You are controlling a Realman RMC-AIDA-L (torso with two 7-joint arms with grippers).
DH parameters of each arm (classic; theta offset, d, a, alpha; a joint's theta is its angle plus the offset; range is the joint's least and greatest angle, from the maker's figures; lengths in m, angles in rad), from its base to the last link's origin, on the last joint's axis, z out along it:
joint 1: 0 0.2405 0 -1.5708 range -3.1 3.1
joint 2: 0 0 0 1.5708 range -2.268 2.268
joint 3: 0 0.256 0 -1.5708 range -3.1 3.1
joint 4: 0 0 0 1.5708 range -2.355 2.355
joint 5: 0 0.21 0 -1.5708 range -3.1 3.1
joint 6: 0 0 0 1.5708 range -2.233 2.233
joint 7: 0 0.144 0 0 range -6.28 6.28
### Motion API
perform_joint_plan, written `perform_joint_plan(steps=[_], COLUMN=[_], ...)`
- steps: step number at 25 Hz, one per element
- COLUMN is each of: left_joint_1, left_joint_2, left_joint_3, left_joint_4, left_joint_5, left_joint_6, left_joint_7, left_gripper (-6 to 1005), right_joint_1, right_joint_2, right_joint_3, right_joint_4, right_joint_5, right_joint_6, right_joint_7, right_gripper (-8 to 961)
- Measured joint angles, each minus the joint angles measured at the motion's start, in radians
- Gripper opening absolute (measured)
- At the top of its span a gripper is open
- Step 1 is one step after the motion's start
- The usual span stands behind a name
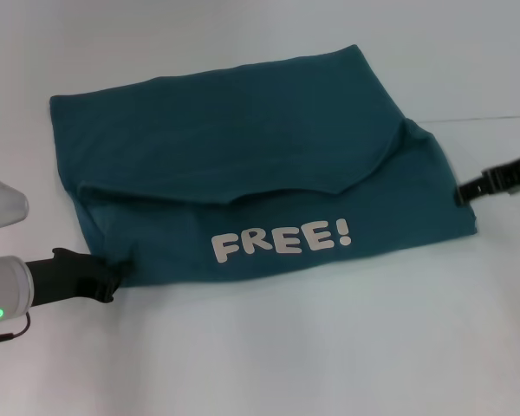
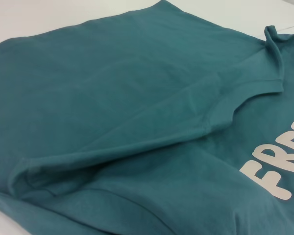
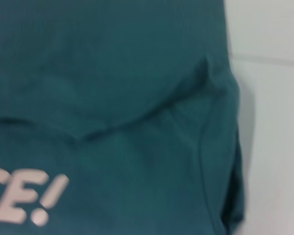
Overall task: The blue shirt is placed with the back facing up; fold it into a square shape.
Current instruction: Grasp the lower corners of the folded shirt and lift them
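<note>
- The dark teal-blue knit T-shirt [image 1: 243, 165], printed "FREE!" [image 1: 282, 240] in white despite the plain billing, lies folded into a soft rectangle mid-counter [image 1: 329, 347].
- The left pincer [image 1: 113, 276] meets its 8 o'clock corner, seemingly to steady the fold, while the right pincer [image 1: 462, 192] hovers open by its 3 o'clock edge; whether the left grips cloth cannot be told.

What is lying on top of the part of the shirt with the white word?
A plain flap of the same blue shirt is folded over it, ending just above "FREE!". Whatever lies beneath that flap is hidden.
</note>
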Motion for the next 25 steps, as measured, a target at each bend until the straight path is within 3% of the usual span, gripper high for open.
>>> perform_joint_plan(steps=[9,25], left_joint_1=[-0.004,0.0], left_joint_2=[0.0,0.0], left_joint_3=[0.004,0.002], left_joint_4=[0.0,-0.006], left_joint_5=[0.001,-0.003], left_joint_6=[0.0,-0.013], left_joint_7=[-0.001,0.005], left_gripper=[44,43], right_joint_1=[-0.021,-0.002], right_joint_2=[0.023,0.025], right_joint_3=[0.0,0.009], right_joint_4=[0.081,0.267], right_joint_5=[-0.072,-0.067], right_joint_6=[0.113,0.332], right_joint_7=[0.038,0.059], right_gripper=[913,911])
